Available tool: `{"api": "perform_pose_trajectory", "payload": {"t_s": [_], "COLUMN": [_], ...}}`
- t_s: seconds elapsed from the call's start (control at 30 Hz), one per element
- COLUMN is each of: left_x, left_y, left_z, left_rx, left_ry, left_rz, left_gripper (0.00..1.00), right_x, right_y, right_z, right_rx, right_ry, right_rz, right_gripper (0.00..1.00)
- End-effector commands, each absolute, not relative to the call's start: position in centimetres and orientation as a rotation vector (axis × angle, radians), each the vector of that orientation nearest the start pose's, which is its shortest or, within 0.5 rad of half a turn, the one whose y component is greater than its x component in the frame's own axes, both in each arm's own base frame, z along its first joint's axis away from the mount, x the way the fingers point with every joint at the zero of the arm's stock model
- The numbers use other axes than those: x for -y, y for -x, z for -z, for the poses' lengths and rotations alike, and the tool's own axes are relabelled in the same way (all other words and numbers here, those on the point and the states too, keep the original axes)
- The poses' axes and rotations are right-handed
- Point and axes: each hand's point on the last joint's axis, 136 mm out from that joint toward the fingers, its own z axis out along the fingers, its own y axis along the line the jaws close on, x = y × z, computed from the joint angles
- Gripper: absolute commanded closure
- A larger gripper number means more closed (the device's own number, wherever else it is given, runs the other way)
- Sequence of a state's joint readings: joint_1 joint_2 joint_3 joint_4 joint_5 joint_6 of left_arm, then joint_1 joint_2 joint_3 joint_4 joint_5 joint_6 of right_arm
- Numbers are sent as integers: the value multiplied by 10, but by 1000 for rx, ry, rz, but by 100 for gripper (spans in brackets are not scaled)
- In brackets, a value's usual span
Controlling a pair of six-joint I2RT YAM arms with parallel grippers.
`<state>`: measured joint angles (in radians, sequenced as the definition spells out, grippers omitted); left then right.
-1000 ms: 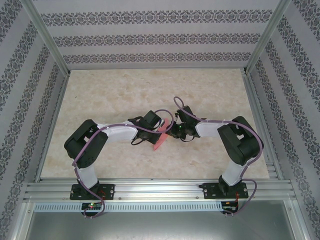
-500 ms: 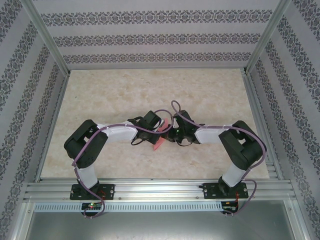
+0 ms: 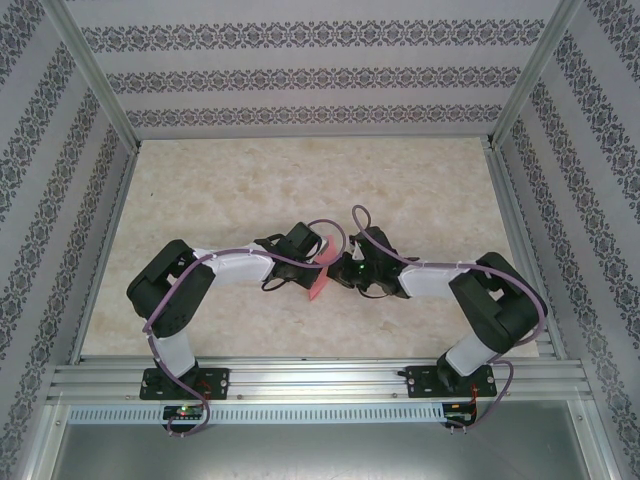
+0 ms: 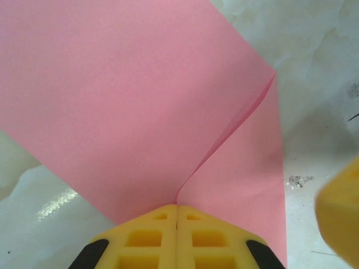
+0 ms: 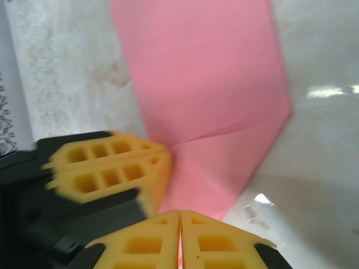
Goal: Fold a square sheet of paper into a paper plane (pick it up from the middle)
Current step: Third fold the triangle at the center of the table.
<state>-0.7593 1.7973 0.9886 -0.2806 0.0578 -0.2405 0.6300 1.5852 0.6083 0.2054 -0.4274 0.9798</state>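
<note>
Aluminium rails point(image 3: 320, 380) run along the near edge, with both arm bases bolted to them. From there the left arm point(image 3: 235, 268) and the right arm point(image 3: 440, 280) bend inward, and their wrists meet just short of the middle of the bench point(image 3: 300, 180), purple cables looping over them. The pink paper point(image 3: 318, 283) sits between the two wrists as a small slanted sliver. In the left wrist view, the yellow left fingers point(image 4: 160, 221) are pressed flat together with the paper point(image 4: 140, 101) caught in their seam. A crease runs up from that seam to a corner at the right, and one layer lies folded over another. A blurred yellow pad of the other arm shows at the lower right. In the right wrist view, the right fingers point(image 5: 162, 224) are likewise closed tight, with a thin pink line showing through the gap between them. The left fingers point(image 5: 112, 168) grip the paper point(image 5: 207, 84) just beside them, at the point where the crease begins. I can't tell whether the sheet touches the marbled top beneath it. Beyond it lies bare bench, then the wall point(image 3: 320, 75) papered in patterned stripes.
</note>
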Motion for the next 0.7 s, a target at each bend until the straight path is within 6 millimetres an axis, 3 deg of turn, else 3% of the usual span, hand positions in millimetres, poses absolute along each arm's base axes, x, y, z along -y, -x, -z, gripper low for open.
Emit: {"api": "perform_pose_trajectory", "payload": {"t_s": [0.0,0.3,0.5,0.67], "left_x": [258,261,259,258], "left_y": [-276,-276,-274,-273], "left_z": [5,4,6,7], "left_rx": [-2718,-2716,-2722,-2726], "left_ry": [-693,-700,-699,-700], "left_rz": [269,287,286,283], "left_gripper": [94,94,94,94], "right_x": [-290,-303,-298,-301], "right_y": [-259,-252,-242,-242], "right_z": [-56,-24,2,-20], "right_rx": [-2587,-2635,-2707,-2655], "right_ry": [-218,-277,-307,-273], "right_rz": [-1235,-1224,-1168,-1209], "right_gripper": [90,92,93,92]}}
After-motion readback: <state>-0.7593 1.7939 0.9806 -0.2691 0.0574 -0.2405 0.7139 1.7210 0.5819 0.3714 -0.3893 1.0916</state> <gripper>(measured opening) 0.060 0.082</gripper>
